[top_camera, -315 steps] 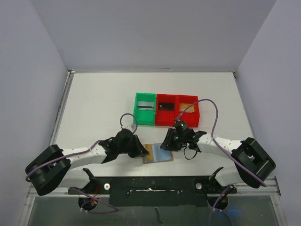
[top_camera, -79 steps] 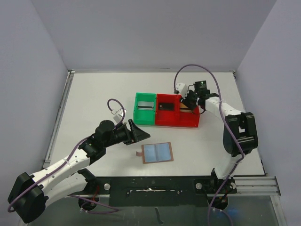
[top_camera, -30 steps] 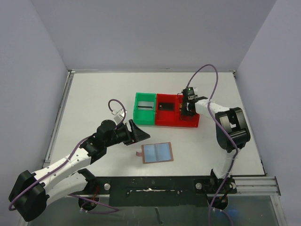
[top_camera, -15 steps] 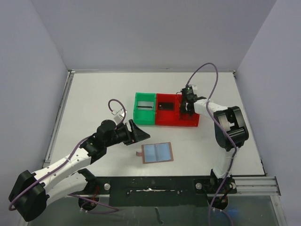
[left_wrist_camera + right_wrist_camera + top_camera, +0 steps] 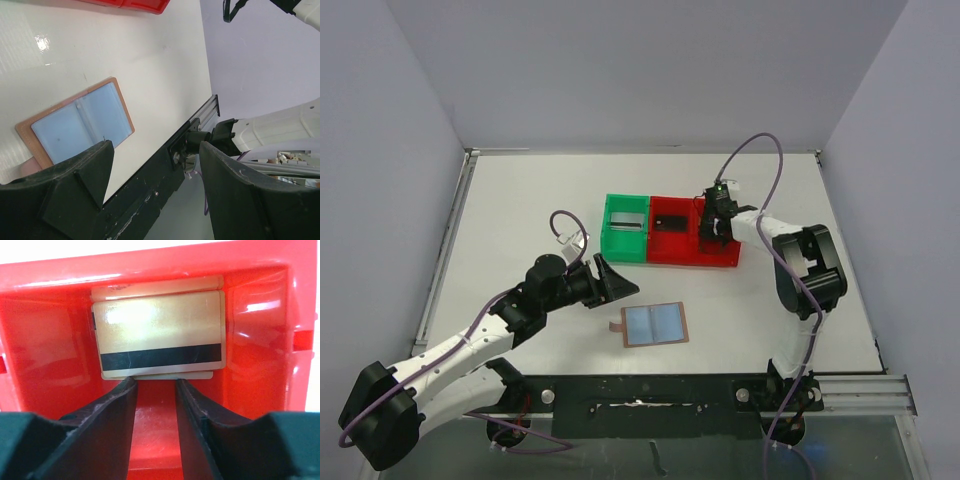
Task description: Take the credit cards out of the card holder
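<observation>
Cards are sitting in bins: grey card (image 5: 628, 222) in one green bin (image 5: 612, 243), black card (image 5: 670, 224) and gold cards (image 5: 157, 335) in two red bins (image 5: 672, 259). Card holder (image 5: 655, 324) is lying open on the white table (image 5: 520, 210), grey walls around. Left claw (image 5: 155, 150) is gaping wide, right claw (image 5: 156, 385) narrowly parted, both empty.

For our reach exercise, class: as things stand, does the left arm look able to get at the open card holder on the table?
Probably yes. The left tool hangs open close beside the card holder, which lies flat and open, with nothing between them or on top of it.

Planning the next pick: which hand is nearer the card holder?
Left. The left hand hovers up-left of the card holder; the right hand is off in a red bin.
</observation>
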{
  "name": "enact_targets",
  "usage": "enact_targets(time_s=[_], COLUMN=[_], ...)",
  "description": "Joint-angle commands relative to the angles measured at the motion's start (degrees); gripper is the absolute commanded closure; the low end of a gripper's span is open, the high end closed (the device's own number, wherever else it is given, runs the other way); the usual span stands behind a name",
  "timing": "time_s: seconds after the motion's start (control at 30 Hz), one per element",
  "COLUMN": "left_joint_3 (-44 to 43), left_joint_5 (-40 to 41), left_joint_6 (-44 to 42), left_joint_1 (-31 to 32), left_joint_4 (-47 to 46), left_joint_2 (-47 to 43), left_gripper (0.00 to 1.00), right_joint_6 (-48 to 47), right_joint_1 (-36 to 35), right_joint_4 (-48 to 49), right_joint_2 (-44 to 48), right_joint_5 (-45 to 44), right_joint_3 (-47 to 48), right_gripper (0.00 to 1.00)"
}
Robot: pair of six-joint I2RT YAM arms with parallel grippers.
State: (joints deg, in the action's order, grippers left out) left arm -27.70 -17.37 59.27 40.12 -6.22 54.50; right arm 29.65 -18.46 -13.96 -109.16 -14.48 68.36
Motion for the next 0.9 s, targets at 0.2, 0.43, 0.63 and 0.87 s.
enact_targets(time_s=[0.2, 0.43, 0.63, 0.87], left_joint_3=[-1.58, -1.80, -1.62, -2.65], left_joint_5=[2.24, 2.60, 1.86, 0.82], left_joint_6=[-2.97, -4.66, -4.16, -2.98], left_joint_1=[-0.28, -0.38, -0.33, 0.29], left_joint_4=[2.90, 6.80, 6.89, 5.44], left_joint_2=[-0.96, -0.28, 0.42, 3.93], left_gripper=[0.33, 0.32, 0.32, 0.32], right_joint_6=[-0.63, 3.30, 12.79, 22.92], right_joint_1=[-0.33, -2.76, -12.22, -23.18], right_joint_4=[-3.14, -5.11, -2.45, -0.22], right_joint_2=[18.45, 31.07, 39.26, 40.31], right_joint_5=[1.73, 8.92, 12.89, 11.30], right_joint_3=[-0.35, -8.09, -19.87, -28.98], right_gripper=[0.49, 0.44, 0.44, 0.44])
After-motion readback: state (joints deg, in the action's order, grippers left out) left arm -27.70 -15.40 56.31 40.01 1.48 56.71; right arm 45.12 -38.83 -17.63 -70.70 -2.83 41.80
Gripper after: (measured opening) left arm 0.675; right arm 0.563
